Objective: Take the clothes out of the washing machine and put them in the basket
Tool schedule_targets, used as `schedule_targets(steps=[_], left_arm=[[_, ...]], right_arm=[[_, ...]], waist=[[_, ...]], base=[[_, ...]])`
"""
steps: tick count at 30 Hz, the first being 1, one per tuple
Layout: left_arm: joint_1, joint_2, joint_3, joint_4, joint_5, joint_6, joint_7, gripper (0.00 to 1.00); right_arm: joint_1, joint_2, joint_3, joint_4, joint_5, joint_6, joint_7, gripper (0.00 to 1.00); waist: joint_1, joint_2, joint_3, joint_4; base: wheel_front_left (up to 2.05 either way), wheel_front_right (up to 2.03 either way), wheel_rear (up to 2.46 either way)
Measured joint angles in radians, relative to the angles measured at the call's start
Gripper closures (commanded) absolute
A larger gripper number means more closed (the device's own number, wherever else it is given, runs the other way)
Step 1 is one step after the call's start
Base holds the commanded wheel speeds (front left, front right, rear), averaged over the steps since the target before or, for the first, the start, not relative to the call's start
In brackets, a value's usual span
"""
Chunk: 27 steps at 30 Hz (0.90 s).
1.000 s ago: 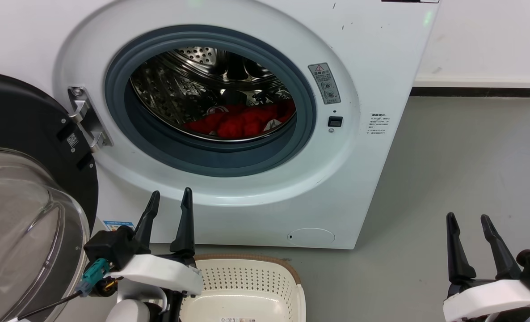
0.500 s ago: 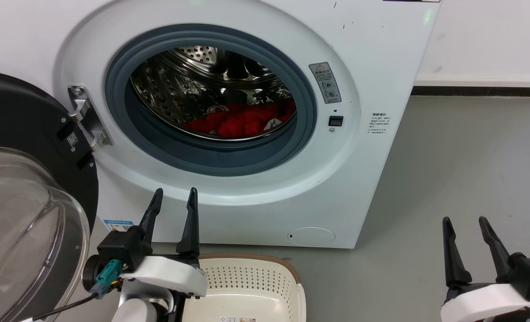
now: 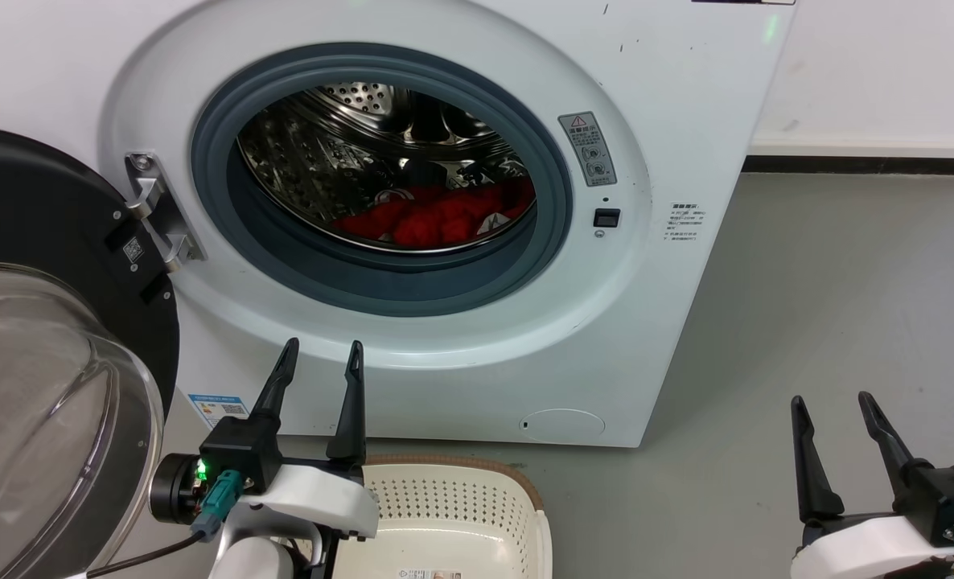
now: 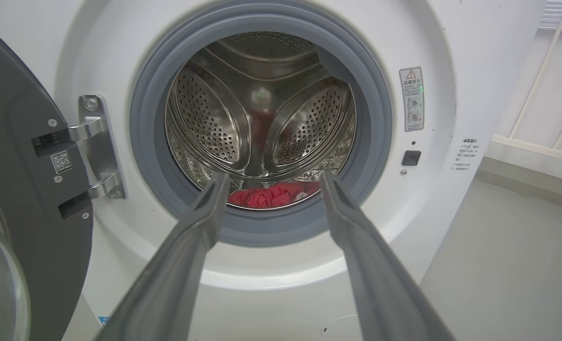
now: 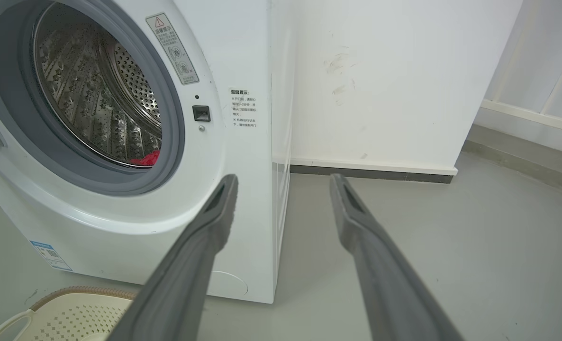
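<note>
**A:** Where are the clothes (image 3: pixel 437 221) now?

**B:** You see them low in the drum (image 3: pixel 324 161) of the washing machine (image 3: pixel 670 121), a red crumpled heap just behind the grey ring (image 3: pixel 380 281). The basket (image 3: pixel 461 498) waits on the floor (image 3: pixel 807 281) below, near your left fingers (image 3: pixel 351 402).

**A:** And the fingers?

**B:** Left fingers and right fingers (image 3: pixel 805 450) both stand apart, holding nothing. The cloth looks soft and light, I think; it will sag and may catch on the ring. Pinch a thick fold on top.
</note>
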Motion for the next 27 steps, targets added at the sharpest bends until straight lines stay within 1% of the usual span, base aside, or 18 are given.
schedule_targets(steps=[8, 27], left_arm=[[0.000, 0.000, -0.004, 0.005, 0.044, 0.009, -0.011, 0.00], [0.000, 0.000, -0.002, 0.014, 0.040, 0.017, -0.013, 0.00]], right_arm=[[0.010, 0.000, 0.000, 0.004, -0.034, 0.000, -0.006, 0.00], [0.010, 0.000, -0.001, 0.015, -0.017, 0.000, -0.013, 0.00]], waist=[[0.0000, 0.0000, 0.000, 0.004], [0.0000, 0.0000, 0.001, 0.008]], base=[[0.00, 0.00, 0.00], [0.00, 0.00, 0.00]])
